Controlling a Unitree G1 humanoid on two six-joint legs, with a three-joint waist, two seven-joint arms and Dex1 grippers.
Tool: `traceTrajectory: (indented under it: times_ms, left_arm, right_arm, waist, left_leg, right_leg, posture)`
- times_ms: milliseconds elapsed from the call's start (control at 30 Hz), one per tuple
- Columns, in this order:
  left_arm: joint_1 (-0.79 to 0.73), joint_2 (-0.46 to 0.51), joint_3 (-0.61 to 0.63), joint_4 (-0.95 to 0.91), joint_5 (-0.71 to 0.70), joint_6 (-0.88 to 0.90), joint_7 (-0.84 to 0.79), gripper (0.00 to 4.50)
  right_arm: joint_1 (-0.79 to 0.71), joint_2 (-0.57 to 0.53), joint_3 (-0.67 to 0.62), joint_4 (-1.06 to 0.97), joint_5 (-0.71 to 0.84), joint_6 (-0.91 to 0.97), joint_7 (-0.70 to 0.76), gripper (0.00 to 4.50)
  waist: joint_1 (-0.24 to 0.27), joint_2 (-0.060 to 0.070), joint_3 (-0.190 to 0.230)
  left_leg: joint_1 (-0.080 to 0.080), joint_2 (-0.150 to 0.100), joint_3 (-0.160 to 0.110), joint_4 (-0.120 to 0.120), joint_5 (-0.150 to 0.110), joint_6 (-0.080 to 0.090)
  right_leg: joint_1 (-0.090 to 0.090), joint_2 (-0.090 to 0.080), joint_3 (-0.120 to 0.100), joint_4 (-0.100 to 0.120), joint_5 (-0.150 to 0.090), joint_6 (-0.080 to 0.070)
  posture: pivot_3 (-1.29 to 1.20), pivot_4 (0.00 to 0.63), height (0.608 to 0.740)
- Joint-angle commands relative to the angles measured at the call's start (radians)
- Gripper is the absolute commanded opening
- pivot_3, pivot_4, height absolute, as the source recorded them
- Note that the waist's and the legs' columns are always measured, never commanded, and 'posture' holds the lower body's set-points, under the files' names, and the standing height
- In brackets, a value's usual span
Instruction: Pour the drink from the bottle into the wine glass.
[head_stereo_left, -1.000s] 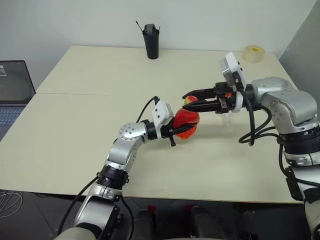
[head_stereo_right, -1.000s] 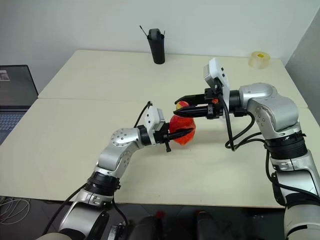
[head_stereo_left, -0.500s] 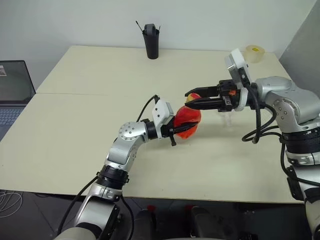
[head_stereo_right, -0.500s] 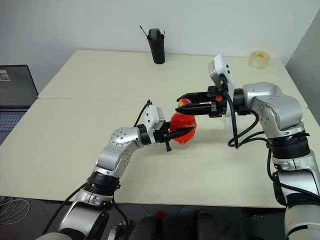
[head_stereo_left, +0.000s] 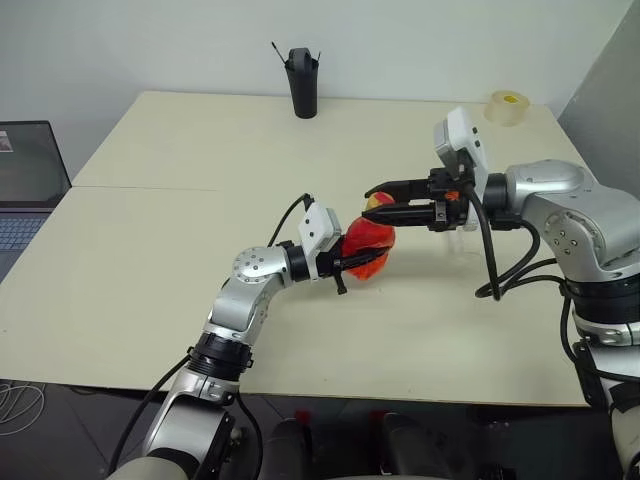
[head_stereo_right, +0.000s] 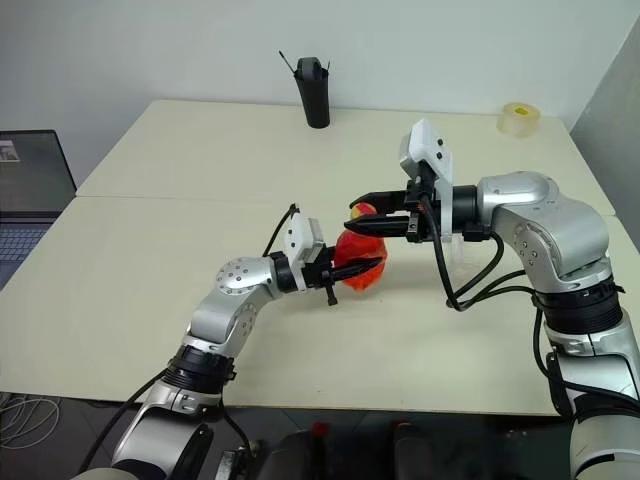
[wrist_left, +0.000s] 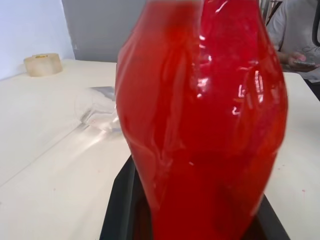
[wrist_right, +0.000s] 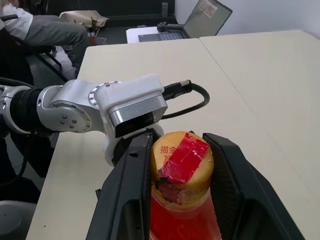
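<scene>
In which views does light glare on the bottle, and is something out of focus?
Left wrist view: white highlights glint on the bottle, which looks soft, so near the lens; the wine glass behind is pale and faint. Right wrist view: the cap is sharp, without glare. Left eye view: lighting is even, with soft shadows on the table.

Around the bottle (head_stereo_left: 370, 245), your room is tight: the left tool (head_stereo_left: 352, 264) clamps its body and the right tool (head_stereo_left: 382, 205) straddles its cap. Just beyond the bottle, the wine glass (head_stereo_left: 455, 238) stands behind the right arm. Towards the black cup (head_stereo_left: 302, 82) and tape roll (head_stereo_left: 506, 107), the table (head_stereo_left: 180, 160) lies open.
</scene>
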Motion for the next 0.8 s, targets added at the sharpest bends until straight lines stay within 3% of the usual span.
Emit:
traceTrajectory:
  times_ms: [33,233,267,600,700,800]
  left_arm:
    - [-0.001,-0.005,-0.002,-0.015,-0.01,-0.005,-0.012,0.75]
    - [-0.007,-0.004,-0.001,-0.002,-0.01,-0.01,-0.016,0.75]
    - [-0.009,-0.005,0.0,0.0,-0.009,-0.011,-0.017,0.75]
    - [-0.018,-0.009,0.016,0.019,-0.008,-0.023,-0.006,0.75]
    - [-0.026,-0.02,0.032,0.033,-0.012,-0.041,0.013,0.75]
    - [-0.03,-0.038,0.047,0.041,-0.019,-0.059,0.028,0.75]
  right_arm:
    - [-0.026,-0.001,-0.068,-0.038,0.009,0.008,-0.044,2.26]
    - [-0.03,0.003,-0.069,-0.038,-0.003,0.004,-0.056,4.4]
    - [-0.03,0.002,-0.067,-0.039,-0.006,0.001,-0.057,4.5]
    - [-0.026,-0.03,-0.123,-0.113,0.038,0.065,-0.094,4.5]
    - [-0.016,-0.012,-0.18,-0.208,0.079,0.173,-0.214,4.5]
    - [-0.021,0.055,-0.238,-0.299,0.077,0.306,-0.426,4.5]
  waist:
    - [0.0,0.0,0.0]
    - [-0.001,0.0,0.0]
    - [0.0,0.0,0.0]
    - [0.0,0.0,0.0]
    - [0.0,0.0,0.0]
    - [-0.001,0.0,0.0]
  left_leg:
    - [0.0,0.0,0.0,0.0,0.0,0.0]
    - [0.0,0.0,0.0,0.0,0.0,0.0]
    - [0.0,0.0,0.0,0.0,0.0,0.0]
    - [0.0,0.0,0.0,0.0,0.0,0.0]
    - [0.0,0.0,0.0,0.0,0.0,0.0]
    - [0.0,0.001,0.0,0.0,0.0,0.0]
  right_leg:
    - [0.0,0.0,0.0,0.0,0.0,0.0]
    - [0.0,0.0,0.0,0.0,0.0,0.0]
    - [0.0,0.0,0.0,0.0,0.0,0.0]
    - [0.0,0.0,0.0,0.0,0.0,0.0]
    - [0.0,0.0,0.0,0.0,0.0,0.0]
    - [0.0,-0.001,0.0,0.001,0.0,0.0]
  posture:
    - [0.0,0.15,0.74]
    - [0.0,0.15,0.74]
    - [0.0,0.15,0.74]
    - [0.0,0.15,0.74]
    - [0.0,0.15,0.74]
    - [0.0,0.15,0.74]
